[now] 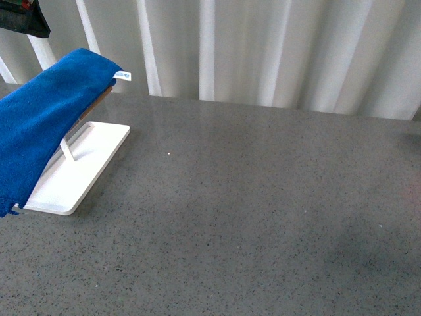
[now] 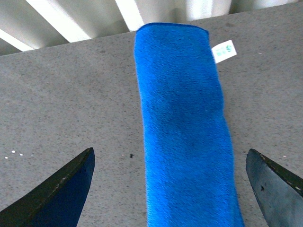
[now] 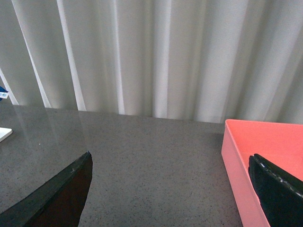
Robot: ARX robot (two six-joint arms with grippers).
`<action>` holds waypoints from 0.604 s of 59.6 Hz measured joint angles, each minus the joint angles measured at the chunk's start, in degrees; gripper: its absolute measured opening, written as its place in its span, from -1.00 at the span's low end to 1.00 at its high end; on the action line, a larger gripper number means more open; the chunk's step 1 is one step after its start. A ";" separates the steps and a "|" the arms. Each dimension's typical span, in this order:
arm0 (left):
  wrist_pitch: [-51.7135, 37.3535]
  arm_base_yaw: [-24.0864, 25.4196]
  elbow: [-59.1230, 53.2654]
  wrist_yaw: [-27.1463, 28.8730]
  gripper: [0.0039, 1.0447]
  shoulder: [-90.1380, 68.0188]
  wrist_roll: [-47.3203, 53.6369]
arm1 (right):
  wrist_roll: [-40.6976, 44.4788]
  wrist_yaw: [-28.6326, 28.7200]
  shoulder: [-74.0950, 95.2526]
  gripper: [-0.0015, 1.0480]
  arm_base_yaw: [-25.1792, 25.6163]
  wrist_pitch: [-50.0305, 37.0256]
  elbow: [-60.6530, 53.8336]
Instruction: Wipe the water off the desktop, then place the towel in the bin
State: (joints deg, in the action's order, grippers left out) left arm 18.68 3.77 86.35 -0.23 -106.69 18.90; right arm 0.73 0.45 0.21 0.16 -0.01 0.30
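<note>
Towel on the rack, both sets of jaws released.
You have the blue towel (image 1: 46, 118) draped over the rack (image 1: 68, 149) that stands on the white tray (image 1: 99, 158) at the far left of the bench (image 1: 263, 210). Your left jaws hang spread wide over it, not touching. Your right jaws are spread too and empty, beside the pink bin (image 3: 235, 165).

Royal-blue fluffy towel (image 1: 46, 125), folded into a long strip with its white tag (image 1: 122, 76) at the far end, slopes above the speckled dark-grey surface (image 1: 263, 197) near its far left corner; a salmon-pink open bin (image 3: 234, 165) stands on the surface.
</note>
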 joint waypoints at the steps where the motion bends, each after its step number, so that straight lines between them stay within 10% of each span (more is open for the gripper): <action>1: 0.83 0.04 1.51 0.46 0.88 -0.98 0.46 | 0.00 0.00 0.00 0.86 0.00 0.00 0.00; 36: 21.62 0.63 28.57 -2.47 0.88 -21.46 -4.39 | 0.00 0.00 0.00 0.86 0.00 0.00 0.00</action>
State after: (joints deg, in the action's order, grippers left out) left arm 40.29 4.40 114.91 -2.70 -128.16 14.50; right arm 0.73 0.45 0.21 0.16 -0.01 0.30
